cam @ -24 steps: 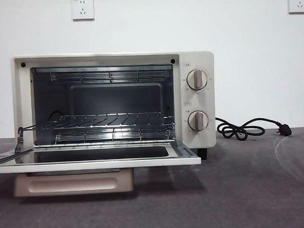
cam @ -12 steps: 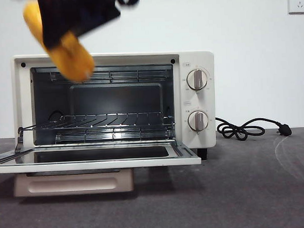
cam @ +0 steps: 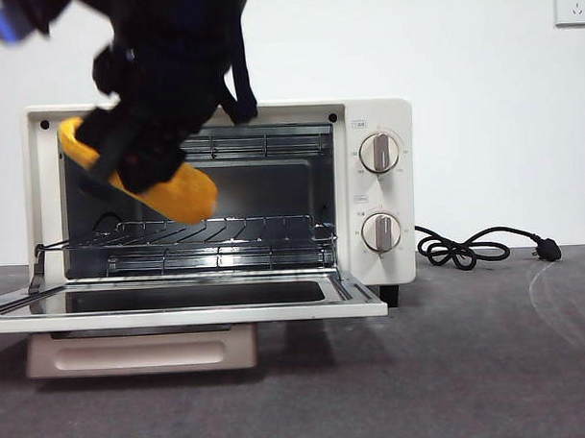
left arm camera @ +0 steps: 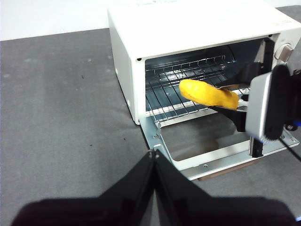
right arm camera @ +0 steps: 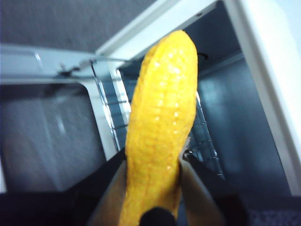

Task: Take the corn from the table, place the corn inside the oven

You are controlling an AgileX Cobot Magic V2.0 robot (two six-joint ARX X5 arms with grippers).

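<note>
The yellow corn [cam: 183, 195] hangs tilted in front of the open oven [cam: 377, 108], just above its wire rack [cam: 226, 231]. My right gripper [cam: 137, 157] is shut on the corn's middle and comes down from the top left, big and dark. In the right wrist view the corn [right arm camera: 162, 113] points past the lowered door toward the cavity. The left wrist view shows the corn [left arm camera: 207, 93] at the oven mouth above the lowered door [left arm camera: 221, 155]. My left gripper [left arm camera: 153, 156] is shut, holds nothing, and waits over the table [left arm camera: 61, 108] beside the oven.
The oven door [cam: 180, 314] lies open and flat, jutting toward the camera. Two knobs [cam: 379, 153] sit on the oven's right panel. A black power cord [cam: 466, 247] lies on the table [cam: 451, 367] to the right. Wall sockets [cam: 158, 14] are behind.
The right arm came into the front view from the top left with the corn and has lowered it from above the oven's top to the opening.
</note>
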